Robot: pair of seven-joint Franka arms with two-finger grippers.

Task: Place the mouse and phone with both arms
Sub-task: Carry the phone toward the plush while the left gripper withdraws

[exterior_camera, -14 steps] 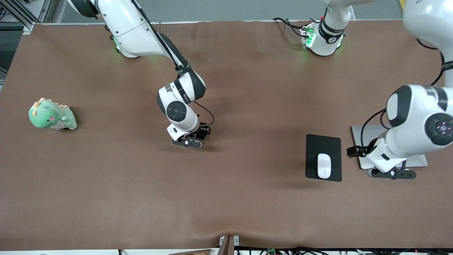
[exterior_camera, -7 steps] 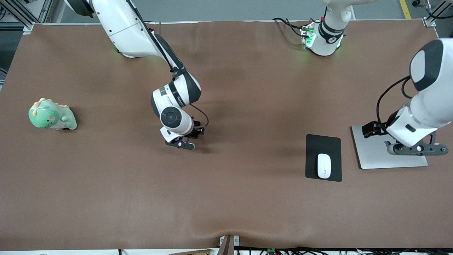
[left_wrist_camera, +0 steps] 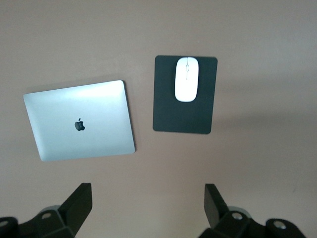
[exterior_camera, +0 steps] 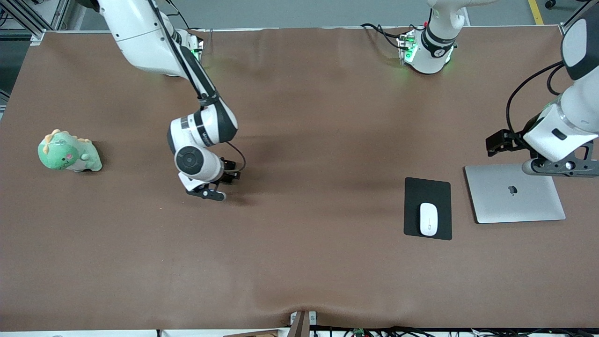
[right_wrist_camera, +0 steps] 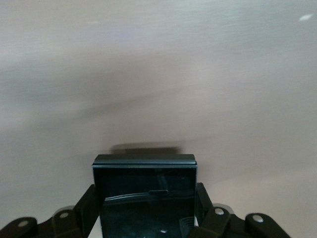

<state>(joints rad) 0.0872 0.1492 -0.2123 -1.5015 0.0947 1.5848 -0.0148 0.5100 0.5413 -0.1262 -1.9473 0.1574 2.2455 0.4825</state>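
The white mouse [exterior_camera: 428, 219] is seen lying on a black pad [exterior_camera: 427, 191], on the part of the pad nearer the front camera, toward the left arm's end of the table [exterior_camera: 327, 271]. Just beside the pad, closer to that end, a closed silver laptop [exterior_camera: 514, 193] is laid flat.

The left gripper [exterior_camera: 561, 167] is held in the air over the table at the laptop's edge away from the front camera; its arm is cut off by the frame's border. In the left wrist view its fingers [left_wrist_camera: 78, 206] are spread wide with nothing between them, and only their tips are shown.

The right gripper [exterior_camera: 208, 194] is held over bare table near the middle. In the front view the phone is hidden under the wrist. In the right wrist view the phone [right_wrist_camera: 144, 196] is seen clamped between the closed fingers [right_wrist_camera: 86, 201], its lower part cut off by the frame.

A green plush dinosaur [exterior_camera: 68, 152] is seen resting toward the right arm's end of the table, well apart from both grippers.
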